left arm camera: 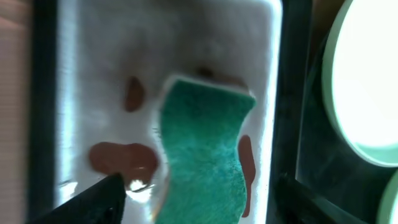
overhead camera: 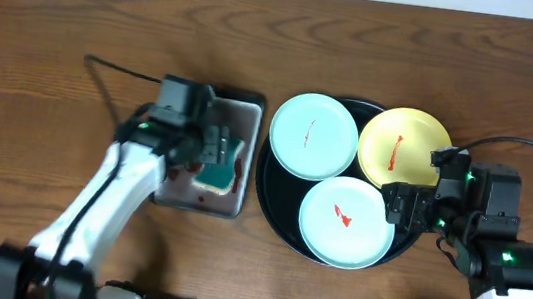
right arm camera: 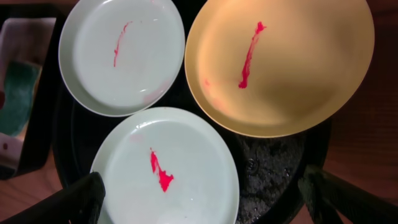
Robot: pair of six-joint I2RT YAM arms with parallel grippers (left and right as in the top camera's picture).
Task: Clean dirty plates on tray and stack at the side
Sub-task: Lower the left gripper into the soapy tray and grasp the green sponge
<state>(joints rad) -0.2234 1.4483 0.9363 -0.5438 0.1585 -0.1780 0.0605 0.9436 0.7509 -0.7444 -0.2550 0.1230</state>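
Observation:
The black tray point(overhead camera: 264, 188) holds three plates, each with a red smear: a mint plate point(overhead camera: 313, 136) at the back left, the yellow plate point(overhead camera: 403, 147) at the back right, and a mint plate point(overhead camera: 346, 221) in front. In the right wrist view they show as back mint point(right arm camera: 121, 56), yellow point(right arm camera: 280, 62) and front mint point(right arm camera: 165, 171) on the tray point(right arm camera: 273, 162). My right gripper point(right arm camera: 205, 202) is open above the front mint plate's right edge point(overhead camera: 406, 206). My left gripper point(overhead camera: 214, 149) is open, its fingers either side of a green sponge point(left arm camera: 205, 149).
A grey metal pan point(overhead camera: 251, 113) stands left of the tray, touching it, with the sponge point(overhead camera: 216, 172) and brown liquid puddles point(left arm camera: 121, 158) inside. Bare wooden table point(overhead camera: 55, 65) lies left and behind. Arm cables run near both arms.

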